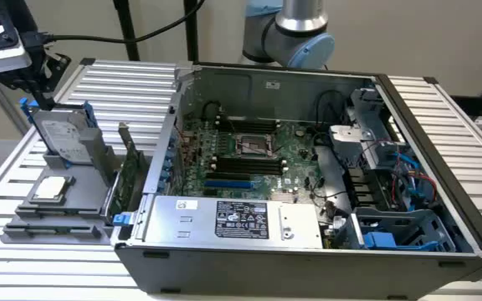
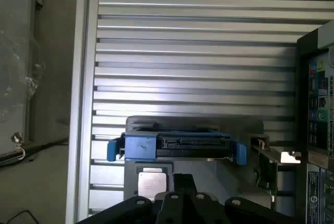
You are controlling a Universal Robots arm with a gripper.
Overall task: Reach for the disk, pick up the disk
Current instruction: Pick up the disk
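Observation:
The disk (image 1: 62, 136), a silver-grey drive with a white label in a blue frame, stands upright in a grey holder (image 1: 57, 210) at the exterior view's left. My gripper (image 1: 43, 99) hangs just above the disk's upper corner, near the blue frame. In the wrist view I see the disk (image 2: 177, 146) edge-on, with its connector showing. There my gripper (image 2: 182, 178) has its dark fingers pressed together and shut, stopping short of the disk's edge with nothing between them.
A small square silver chip (image 1: 51, 188) lies on the grey holder below the disk. An open computer case (image 1: 442, 207) fills the slatted table's middle, with a silver box (image 1: 233, 219) bearing a black label at its front. A circuit card (image 1: 128, 169) stands between holder and case.

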